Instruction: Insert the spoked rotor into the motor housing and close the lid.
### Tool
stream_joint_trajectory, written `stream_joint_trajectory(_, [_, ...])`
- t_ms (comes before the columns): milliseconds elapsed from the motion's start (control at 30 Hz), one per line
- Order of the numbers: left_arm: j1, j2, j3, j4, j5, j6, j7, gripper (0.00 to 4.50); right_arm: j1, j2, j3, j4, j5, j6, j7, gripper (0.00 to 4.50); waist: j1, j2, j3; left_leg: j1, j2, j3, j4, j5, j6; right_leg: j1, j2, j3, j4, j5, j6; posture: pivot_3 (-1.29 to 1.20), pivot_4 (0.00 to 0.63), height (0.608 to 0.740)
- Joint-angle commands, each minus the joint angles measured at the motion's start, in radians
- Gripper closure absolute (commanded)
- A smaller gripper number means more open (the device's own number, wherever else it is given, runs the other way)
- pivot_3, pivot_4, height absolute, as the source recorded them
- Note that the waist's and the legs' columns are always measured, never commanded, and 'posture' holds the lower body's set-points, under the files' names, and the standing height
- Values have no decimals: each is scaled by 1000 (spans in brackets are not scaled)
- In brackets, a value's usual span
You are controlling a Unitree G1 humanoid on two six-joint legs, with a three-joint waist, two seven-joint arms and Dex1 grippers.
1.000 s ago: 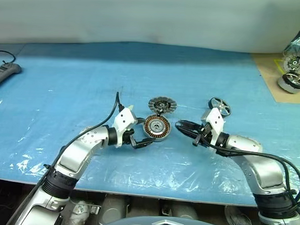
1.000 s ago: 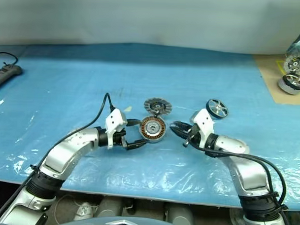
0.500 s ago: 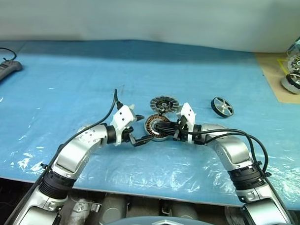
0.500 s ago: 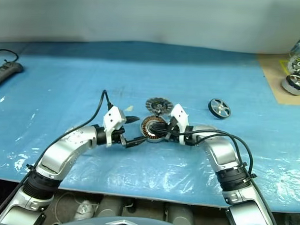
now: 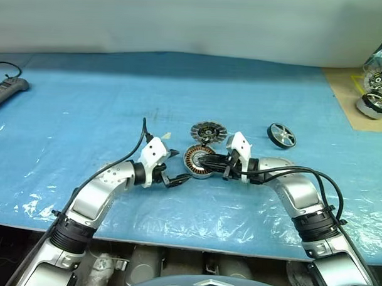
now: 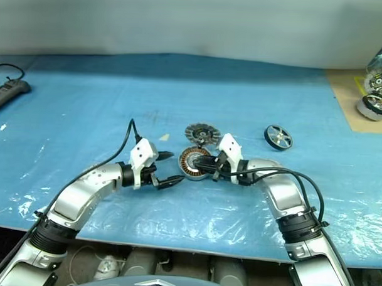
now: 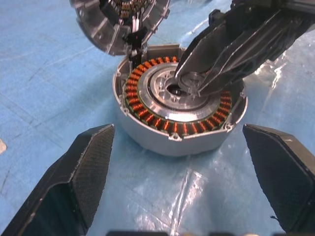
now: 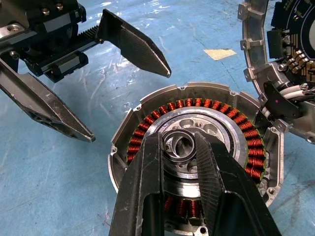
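Observation:
The motor housing (image 5: 192, 157), with copper windings around a silver hub, lies flat on the blue sheet at the centre. Its lid (image 5: 207, 131), a round finned part joined to it by wires, leans just behind it. My right gripper (image 5: 201, 161) reaches in from the right, its fingers (image 8: 147, 182) close together and pinching a small loose metal ring over the hub (image 8: 179, 142). My left gripper (image 5: 181, 165) stands wide open just left of the housing, its fingers (image 7: 83, 167) apart from the housing and holding nothing. The spoked rotor (image 5: 282, 135) lies alone on the sheet to the right.
A power strip (image 5: 4, 91) lies at the far left edge. Further motor parts (image 5: 376, 93) sit on a tan board at the far right. The blue sheet (image 5: 85, 114) covers the table down to its front edge.
My right arm swung left from beside the spoked rotor to the motor housing, and its fingertips came down onto the hub. The left gripper stayed where it was, open.

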Motion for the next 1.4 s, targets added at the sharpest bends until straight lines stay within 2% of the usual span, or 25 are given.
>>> stream_joint_trajectory(33, [2, -2, 5, -20, 4, -28, -6, 0, -15, 4, -5, 7, -6, -15, 1, 3953, 0, 0, 0, 0, 0, 0, 0, 0, 0, 0, 0, 0, 0, 0, 0, 0, 150, 740])
stream_joint_trajectory(733, [60, -15, 1, 5, 32, -97, -17, 0, -36, 9, 23, 44, -67, -40, 15, 3953, -1, 0, 0, 0, 0, 0, 2, 0, 0, 0, 0, 0, 2, 0, 0, 0, 150, 740])
stream_joint_trajectory(1067, [39, -19, 2, -92, 15, 0, 7, 0, -22, 22, 35, 70, -101, -64, -2, 3953, -1, 0, 0, 7, 0, 0, 2, 0, 0, 6, 0, 0, 3, 0, 0, 0, 150, 740])
stream_joint_trajectory(1133, [38, -24, -2, -85, 19, -2, 11, 0, -19, 18, 40, 72, -108, -66, 2, 3223, -1, 0, 0, 8, 0, 0, 1, 0, 0, 6, 0, 1, 3, 0, 0, 0, 150, 740])
stream_joint_trajectory(1267, [33, -34, -1, -50, 24, -19, 10, 0, -19, 16, 43, 73, -110, -60, 2, 2044, 0, 0, 0, 9, 0, 0, 1, 0, 0, 7, 0, 1, 3, 0, 0, 0, 150, 740])
stream_joint_trajectory(1400, [28, -38, 1, -15, 29, -39, 2, 0, -25, 18, 30, 65, -103, -72, -5, 2044, 0, 0, 0, 10, 0, 0, 1, 0, 0, 9, 0, 1, 3, 0, 0, 0, 150, 740])
